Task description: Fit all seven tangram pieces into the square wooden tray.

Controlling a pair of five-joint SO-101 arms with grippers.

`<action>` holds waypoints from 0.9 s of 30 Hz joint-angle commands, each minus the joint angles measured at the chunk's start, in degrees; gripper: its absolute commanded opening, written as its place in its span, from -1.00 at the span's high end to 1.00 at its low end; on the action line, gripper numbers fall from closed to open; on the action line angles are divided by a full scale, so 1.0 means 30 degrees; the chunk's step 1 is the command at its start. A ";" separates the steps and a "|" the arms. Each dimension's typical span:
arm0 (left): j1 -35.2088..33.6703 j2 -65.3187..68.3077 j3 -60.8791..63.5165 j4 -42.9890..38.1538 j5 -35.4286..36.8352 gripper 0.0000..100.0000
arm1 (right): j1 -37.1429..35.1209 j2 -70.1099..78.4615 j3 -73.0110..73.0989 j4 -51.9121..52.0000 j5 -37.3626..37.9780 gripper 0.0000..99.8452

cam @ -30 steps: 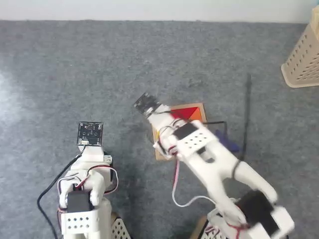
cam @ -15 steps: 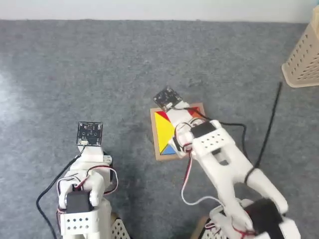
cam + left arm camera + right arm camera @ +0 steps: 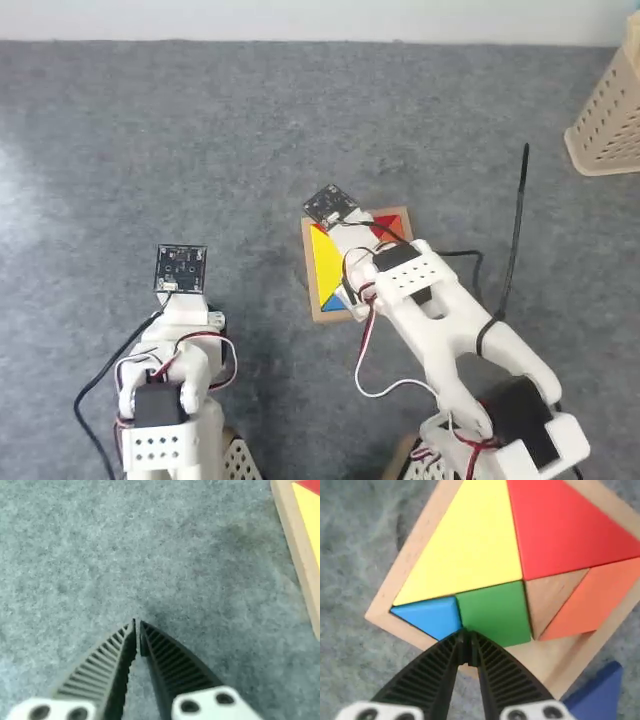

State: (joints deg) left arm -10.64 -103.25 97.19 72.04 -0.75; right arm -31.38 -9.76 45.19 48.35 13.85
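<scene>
Tangram pieces (image 3: 470, 555) in five colours sit in the square wooden tray (image 3: 405, 565); a dark blue wooden piece (image 3: 597, 692) lies just outside it. The right gripper (image 3: 466, 636), jaws together, has swung back over the tray; that piece remains unplaced. The left gripper (image 3: 137, 626) is closed, well apart.

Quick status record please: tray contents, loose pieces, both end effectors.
Tray: square wooden tray holds yellow triangle, red triangle, light-blue triangle, green square, orange parallelogram
Unclear: wood-coloured triangle, piece or gap
Loose: dark-blue piece on grey carpet beside tray
Left end effector: shut, over carpet
Right end effector: shut, at green square's edge
</scene>
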 commanded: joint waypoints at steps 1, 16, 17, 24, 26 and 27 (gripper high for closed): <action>0.0117 -0.0293 -0.0220 0.0059 0.0147 0.98 | -0.0103 -0.0044 -0.1407 -0.0132 0.0147 0.99; 0.0117 -0.0293 -0.0220 0.0059 0.0147 0.98 | 0.4264 -0.4674 -0.2315 0.2945 0.0117 0.98; 0.0117 -0.0293 -0.0220 0.0059 0.0147 0.98 | 0.4938 -0.4733 -0.2374 0.3473 0.0234 0.98; 0.0117 -0.0293 -0.0220 0.0059 0.0147 0.98 | 0.6549 -0.2623 -0.2344 0.6051 0.2081 0.86; 0.0117 -0.0293 -0.0220 0.0059 0.0147 0.98 | 0.6579 -0.2154 -0.2315 0.6168 0.1875 0.75; 0.0117 -0.0293 -0.0220 0.0059 0.0147 0.98 | 0.6579 -0.2066 -0.2315 0.6168 0.1670 0.71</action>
State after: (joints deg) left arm -10.64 -103.25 97.19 72.04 -0.75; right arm -12.66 -16.18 41.14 65.76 18.59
